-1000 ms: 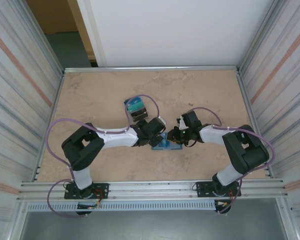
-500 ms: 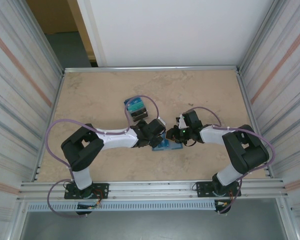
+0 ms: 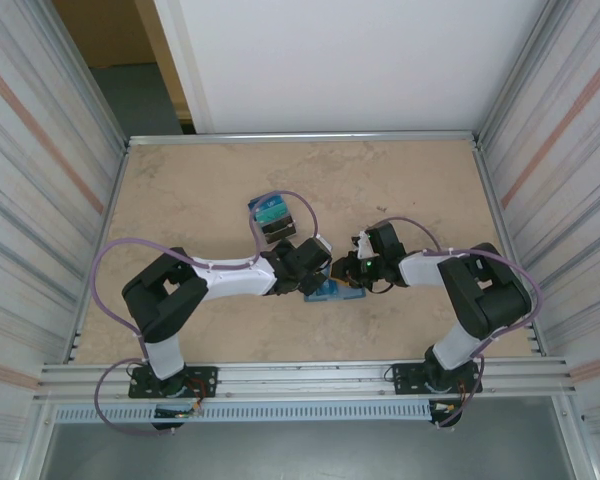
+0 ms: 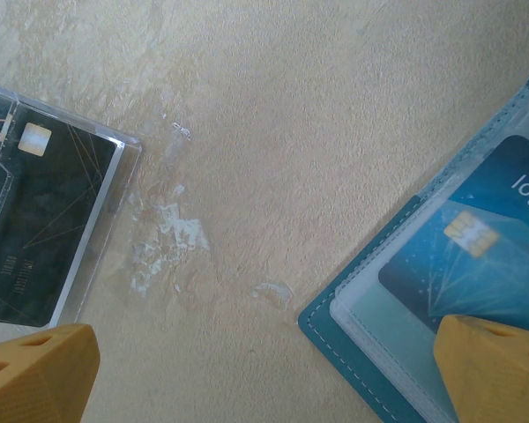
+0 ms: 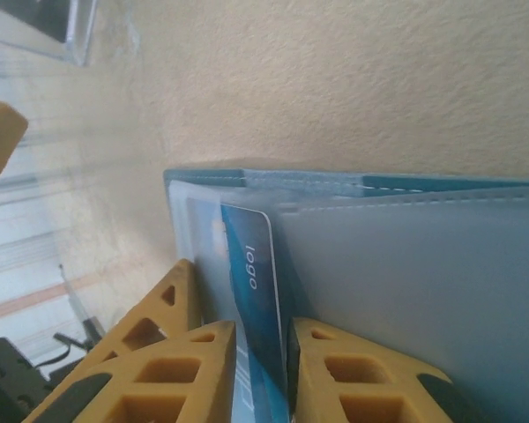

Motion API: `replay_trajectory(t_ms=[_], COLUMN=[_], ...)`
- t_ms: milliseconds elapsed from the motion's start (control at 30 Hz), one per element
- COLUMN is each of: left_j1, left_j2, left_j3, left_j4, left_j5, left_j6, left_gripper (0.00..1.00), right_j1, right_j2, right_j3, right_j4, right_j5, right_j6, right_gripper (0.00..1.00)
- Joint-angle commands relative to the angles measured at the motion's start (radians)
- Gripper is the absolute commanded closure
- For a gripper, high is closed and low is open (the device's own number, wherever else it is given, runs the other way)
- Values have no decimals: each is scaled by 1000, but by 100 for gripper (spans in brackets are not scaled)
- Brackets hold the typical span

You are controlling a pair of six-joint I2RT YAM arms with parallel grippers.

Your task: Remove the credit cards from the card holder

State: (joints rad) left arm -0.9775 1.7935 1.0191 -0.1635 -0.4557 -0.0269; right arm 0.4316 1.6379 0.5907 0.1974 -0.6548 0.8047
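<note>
Checking the right wrist camera, I found the right gripper (image 5: 263,374) slightly open around a blue credit card (image 5: 249,264) (the one printed "logo") at the clear pocket of the teal card holder (image 5: 441,264). The left wrist camera showed the left gripper (image 4: 264,374) spread wide, holding nothing, with a clear case (image 4: 97,211) containing a black card (image 4: 35,229) nearby. Overhead, the holder lay on the table (image 3: 200,190) between both grippers, its detail too small to read.
</note>
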Motion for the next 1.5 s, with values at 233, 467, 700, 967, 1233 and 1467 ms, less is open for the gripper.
replay_trajectory(t_ms=[233,467,700,967,1233,1467], left_j1=[-12,-12,-12,-13,-12,70], left_j2=[12,17,12,-44,-249,-436], left_j3=[-16,-18,-17,3,-11,-89], left_j4=[-110,-113,-121,-130,-79,56], left_j5=[6,-6,-18,-14,-40,281], left_j6=[-1,3,8,6,-21,12], left_gripper=[1,1,1,1,1,2], right_j1=[-15,-48,-70,-70,-22,46], right_j2=[51,-23,-90,-224,-383,-467], right_j3=[-6,1,10,46,110,199], right_j4=[-1,-119,-220,-369,-501,-582], right_j5=[18,67,112,187,256,235], right_j6=[2,-57,-107,-175,-317,-477], right_gripper=[92,92,98,100,100,100])
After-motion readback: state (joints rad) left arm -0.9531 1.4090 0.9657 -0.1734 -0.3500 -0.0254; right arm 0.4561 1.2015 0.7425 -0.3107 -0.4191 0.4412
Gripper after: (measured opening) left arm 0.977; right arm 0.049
